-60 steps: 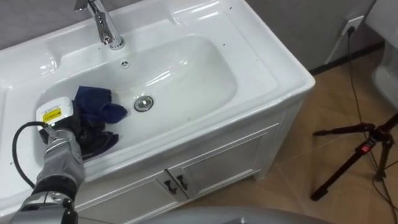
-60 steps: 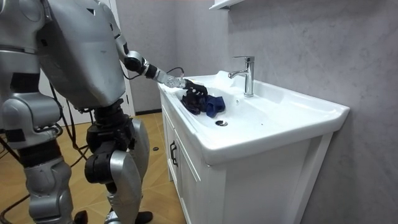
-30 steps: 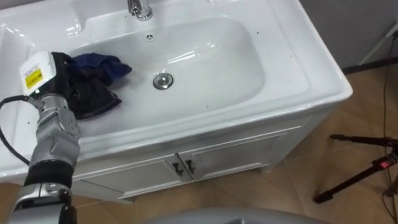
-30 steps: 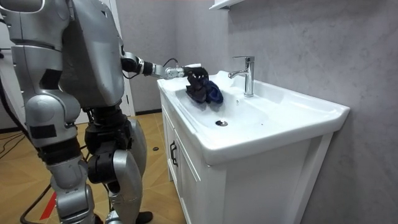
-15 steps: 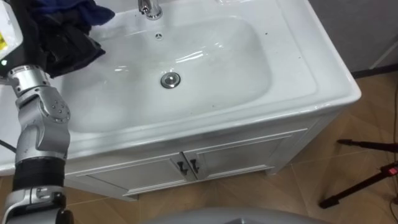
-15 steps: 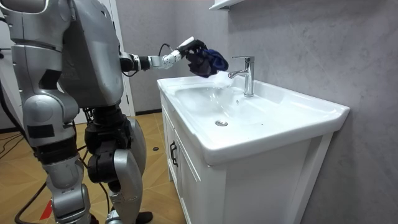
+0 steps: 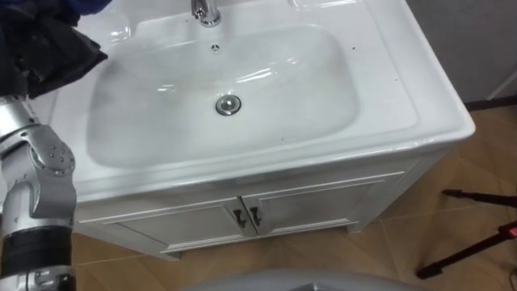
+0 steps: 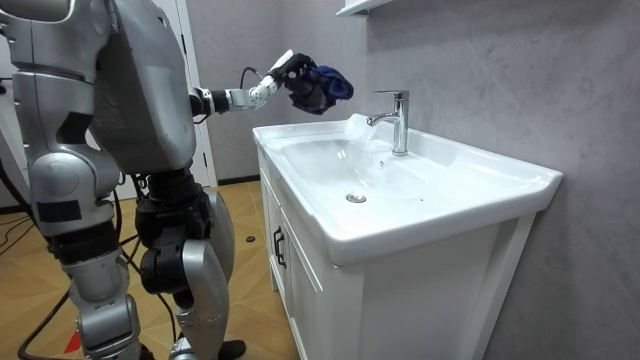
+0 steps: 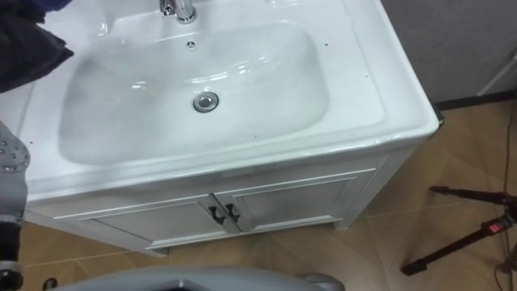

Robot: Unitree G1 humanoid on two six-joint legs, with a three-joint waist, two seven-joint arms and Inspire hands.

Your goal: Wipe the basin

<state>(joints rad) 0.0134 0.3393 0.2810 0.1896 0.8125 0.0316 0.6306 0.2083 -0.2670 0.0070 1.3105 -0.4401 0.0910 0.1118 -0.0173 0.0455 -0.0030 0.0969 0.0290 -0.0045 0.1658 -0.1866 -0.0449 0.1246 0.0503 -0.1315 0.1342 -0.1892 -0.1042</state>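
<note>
Basin (image 7: pixel 307 77) gleams white around its drain (image 7: pixel 229 103), with the faucet (image 8: pixel 397 120) cut off at the eye views' top edge. The left hand (image 8: pixel 284 70) (dark fingers partly lost in the folds) clutches a dark blue cloth (image 8: pixel 320 88) in mid-air. Its arm is outstretched above the worktop's (image 7: pixel 420 89) rear left corner, and the cloth hangs clear of the bowl.

White basin (image 7: pixel 404 81) on cabinet (image 7: pixel 323 206) — faucet (image 8: pixel 400 125) at back rim.
</note>
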